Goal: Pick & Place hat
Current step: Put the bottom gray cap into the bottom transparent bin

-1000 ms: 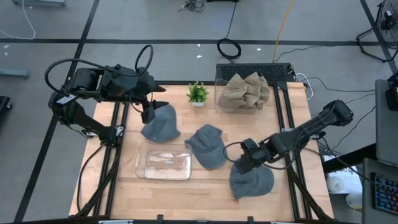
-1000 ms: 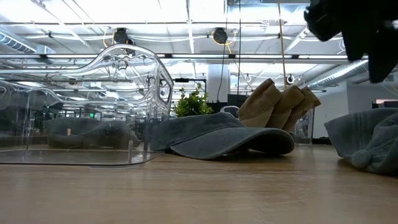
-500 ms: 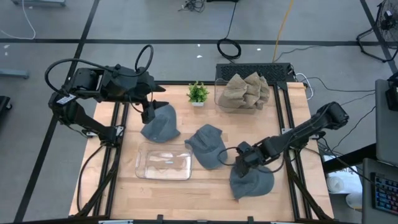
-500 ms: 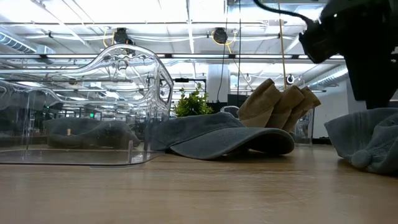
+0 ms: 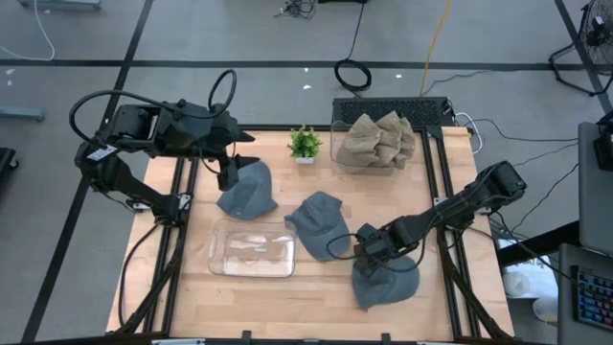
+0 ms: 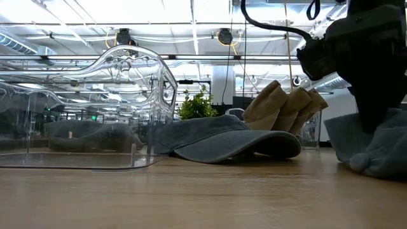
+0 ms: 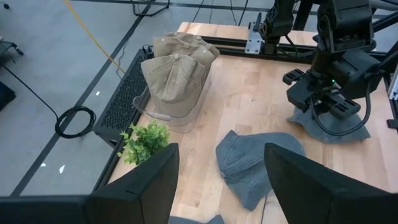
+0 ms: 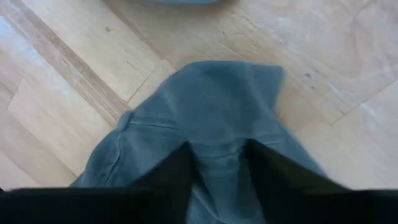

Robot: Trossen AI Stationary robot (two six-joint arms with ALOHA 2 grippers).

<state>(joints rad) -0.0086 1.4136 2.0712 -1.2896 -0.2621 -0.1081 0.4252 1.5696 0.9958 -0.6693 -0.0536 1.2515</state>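
Jaws of the right gripper [image 5: 372, 257] are spread apart and pressed down onto the blue-grey hat [image 5: 387, 281] at the near right part of the table [image 5: 450, 316]; in the right wrist view the two dark fingers [image 8: 177, 177] stand on each side of a fold of the fabric, and they are not closed on it. This hat [image 6: 375, 149] lies crumpled on the wood, and in the low view the gripper comes down on it.

The left gripper [image 5: 230, 169] waits at the far left side of the table, over a second grey hat [image 5: 247, 190], and its jaws are partly open with nothing between them. A third grey hat [image 5: 320, 224] lies in the middle of the table, just beside the clear plastic tray [image 5: 251, 251]. At the far edge stands a small green plant [image 5: 306, 143], and near it a clear bin [image 5: 337, 153] that holds tan hats [image 5: 381, 139].
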